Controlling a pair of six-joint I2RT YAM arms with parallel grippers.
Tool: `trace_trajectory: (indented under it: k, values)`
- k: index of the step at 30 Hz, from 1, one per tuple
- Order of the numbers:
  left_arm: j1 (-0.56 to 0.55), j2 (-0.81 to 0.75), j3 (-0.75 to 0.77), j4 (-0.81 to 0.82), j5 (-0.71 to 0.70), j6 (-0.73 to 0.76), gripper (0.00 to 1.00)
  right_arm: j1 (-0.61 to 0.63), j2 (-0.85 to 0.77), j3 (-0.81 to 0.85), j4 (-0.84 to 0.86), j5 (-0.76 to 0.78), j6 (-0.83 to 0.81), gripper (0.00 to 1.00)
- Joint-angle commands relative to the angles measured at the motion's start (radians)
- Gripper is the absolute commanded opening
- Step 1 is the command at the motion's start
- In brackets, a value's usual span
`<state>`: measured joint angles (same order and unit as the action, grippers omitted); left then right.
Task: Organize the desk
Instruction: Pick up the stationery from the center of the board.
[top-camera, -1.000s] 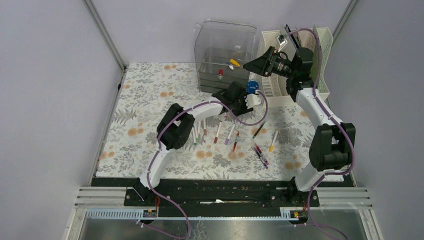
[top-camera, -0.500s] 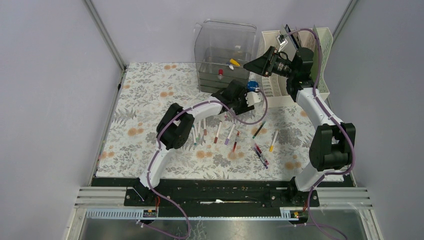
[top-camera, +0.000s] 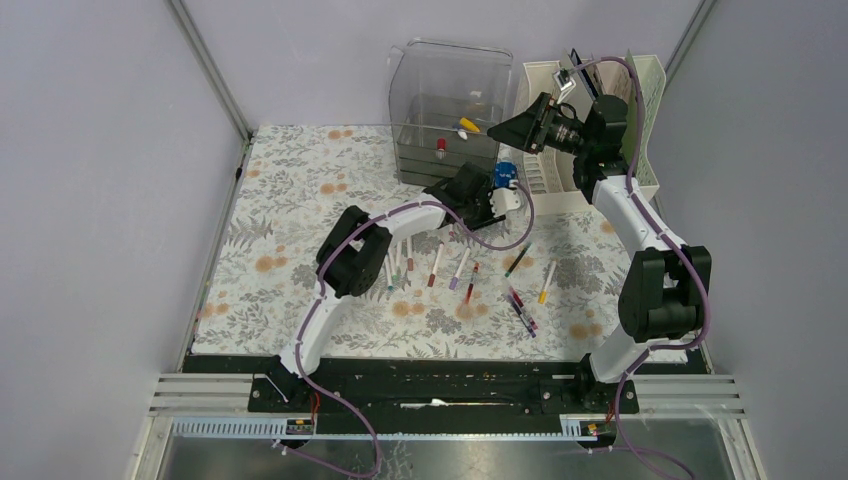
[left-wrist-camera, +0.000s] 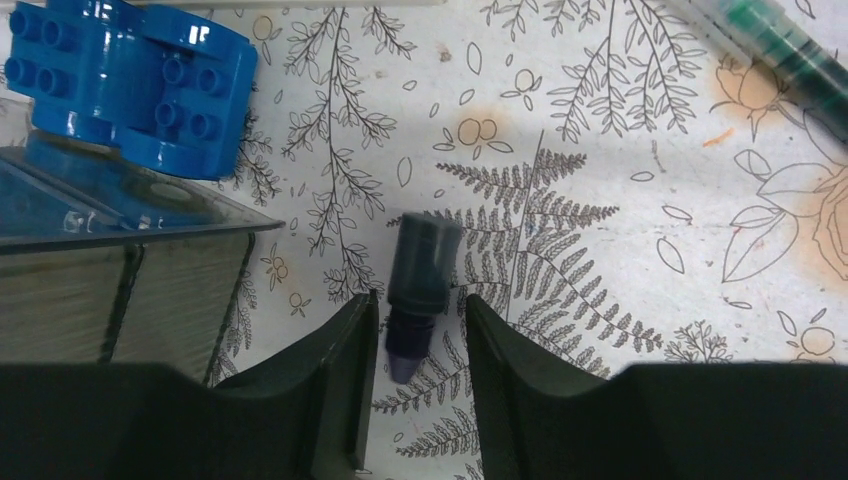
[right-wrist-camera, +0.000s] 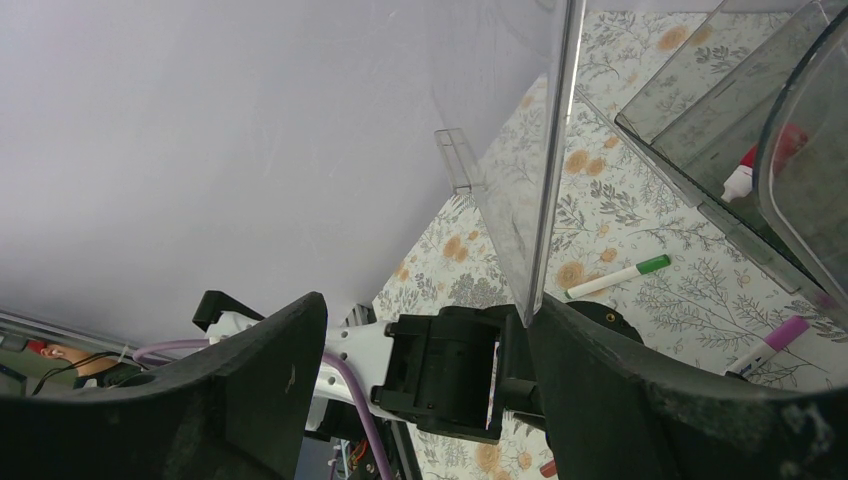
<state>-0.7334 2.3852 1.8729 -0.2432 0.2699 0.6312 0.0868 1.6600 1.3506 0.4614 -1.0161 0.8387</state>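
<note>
Top external view: the desk (top-camera: 290, 200) fills the middle of the frame, its leaf-and-flower cloth running from the black rail (top-camera: 440, 365) at the bottom up to the back wall. Loose markers (top-camera: 437, 262) lie scattered over its centre. Beyond them, the left gripper (top-camera: 500, 192) sits low over the cloth, just below a clear drawer unit (top-camera: 450, 100). The right gripper (top-camera: 497, 128) hangs higher, at the unit's right side, with a white rack (top-camera: 645, 90) behind it at the upper right.

Left wrist view: a blue brick (left-wrist-camera: 130, 85) lies at the upper left, beside the corner of a smoky clear tray (left-wrist-camera: 120, 260). At lower centre, the left gripper's jaws stand narrowly apart on either side of a dark cap (left-wrist-camera: 420, 270) lying on the cloth, not visibly clamping it. A green marker (left-wrist-camera: 770, 35) crosses the upper right corner.

Right wrist view: the right gripper's jaws are spread wide and hold nothing; a clear panel's (right-wrist-camera: 520, 170) edge stands between them, close to the right-hand finger (right-wrist-camera: 650, 400). A green-capped marker (right-wrist-camera: 620, 277) and a purple-capped one (right-wrist-camera: 770, 340) lie on the cloth at right.
</note>
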Motion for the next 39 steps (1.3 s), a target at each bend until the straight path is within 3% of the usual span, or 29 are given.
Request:
trace_trajectory:
  k: [1, 4, 7, 11, 24, 28, 32, 36, 39]
  values:
    - [0.000, 0.005, 0.009, -0.012, 0.040, 0.016, 0.40, -0.004, -0.015, 0.036, 0.052, -0.051, 0.007, 0.79]
    - [-0.006, -0.006, -0.004, -0.021, 0.039, 0.019, 0.33, -0.004, -0.019, 0.030, 0.052, -0.052, 0.006, 0.79]
    - [-0.018, -0.020, -0.022, -0.024, 0.032, 0.010, 0.16, -0.006, -0.020, 0.027, 0.052, -0.050, 0.007, 0.79]
    - [-0.041, -0.062, -0.075, 0.001, 0.018, -0.016, 0.00, -0.005, -0.023, 0.025, 0.052, -0.050, 0.006, 0.79]
    - [-0.069, -0.425, -0.523, 0.548, -0.061, -0.447, 0.00, -0.006, -0.048, 0.002, 0.052, -0.050, 0.002, 0.79]
    - [-0.033, -0.546, -0.723, 0.758, 0.009, -0.762, 0.00, -0.007, -0.055, -0.004, 0.052, -0.050, 0.002, 0.80]
    - [0.086, -0.626, -0.944, 1.068, 0.081, -1.268, 0.00, -0.008, -0.065, -0.009, 0.053, -0.049, -0.001, 0.80]
    - [0.237, -0.605, -1.108, 1.463, 0.144, -1.766, 0.00, -0.007, -0.070, -0.014, 0.054, -0.049, 0.000, 0.79]
    - [0.286, -0.548, -1.163, 1.718, 0.096, -1.993, 0.00, -0.008, -0.074, -0.015, 0.056, -0.046, 0.000, 0.80]
